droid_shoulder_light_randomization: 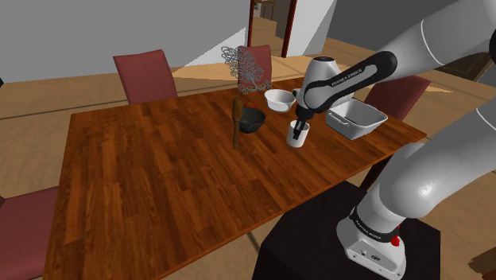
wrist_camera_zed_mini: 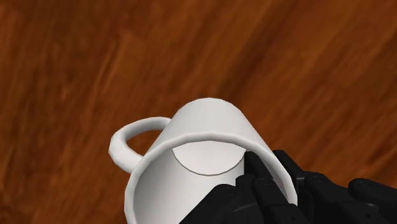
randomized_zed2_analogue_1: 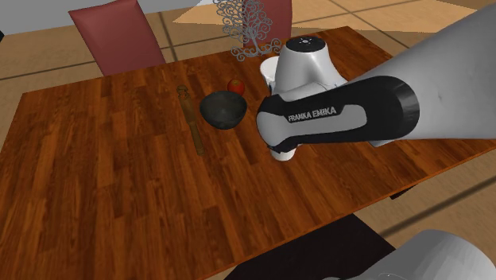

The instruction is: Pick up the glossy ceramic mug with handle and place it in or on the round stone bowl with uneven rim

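A white mug (droid_shoulder_light_randomization: 297, 136) with a loop handle stands on the wooden table (droid_shoulder_light_randomization: 159, 167), to the right of the dark round bowl (droid_shoulder_light_randomization: 252, 119) in the shoulder view. My black gripper (droid_shoulder_light_randomization: 300, 127) comes down on it from above. In the wrist view the gripper (wrist_camera_zed_mini: 254, 178) is shut on the mug (wrist_camera_zed_mini: 197, 133), clasping its wall on the side opposite the handle. From the second exterior view, my arm covers most of the mug (randomized_zed2_analogue_1: 282, 154), and the dark bowl (randomized_zed2_analogue_1: 222, 109) sits just to its left. I cannot tell whether the mug rests on the table or hangs just above it.
A brown stick (droid_shoulder_light_randomization: 237, 123) lies beside the dark bowl, with a red apple (randomized_zed2_analogue_1: 236, 85) behind it. A white bowl (droid_shoulder_light_randomization: 279, 99), a white rectangular dish (droid_shoulder_light_randomization: 356, 118) and a wire tree ornament (droid_shoulder_light_randomization: 242, 68) stand near the far edge. Red chairs (droid_shoulder_light_randomization: 145, 75) surround the table.
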You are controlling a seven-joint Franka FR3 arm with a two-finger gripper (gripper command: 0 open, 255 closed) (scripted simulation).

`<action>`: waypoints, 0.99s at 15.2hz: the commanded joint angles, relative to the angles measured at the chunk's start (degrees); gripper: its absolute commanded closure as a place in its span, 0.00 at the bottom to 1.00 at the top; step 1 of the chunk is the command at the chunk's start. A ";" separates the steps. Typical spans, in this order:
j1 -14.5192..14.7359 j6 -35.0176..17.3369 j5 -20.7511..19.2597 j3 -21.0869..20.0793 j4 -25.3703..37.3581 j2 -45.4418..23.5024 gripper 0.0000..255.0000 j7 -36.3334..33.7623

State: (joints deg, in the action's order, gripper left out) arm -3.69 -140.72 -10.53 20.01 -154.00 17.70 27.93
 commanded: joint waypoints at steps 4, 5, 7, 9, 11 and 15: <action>-0.26 4.83 -0.29 -0.67 1.65 3.20 1.00 -0.29; -0.29 5.79 -0.32 -0.80 2.03 3.79 1.00 -0.33; -0.35 7.69 -0.34 -1.08 2.81 4.91 1.00 -0.41; -0.39 9.56 -0.33 -1.34 3.65 5.95 1.00 -0.46; -0.42 11.40 -0.30 -1.61 4.54 6.92 1.00 -0.50; -0.43 15.01 -0.18 -2.12 6.46 8.62 1.00 -0.54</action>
State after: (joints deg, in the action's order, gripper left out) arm -4.12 -126.81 -10.76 17.96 -148.32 26.00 27.28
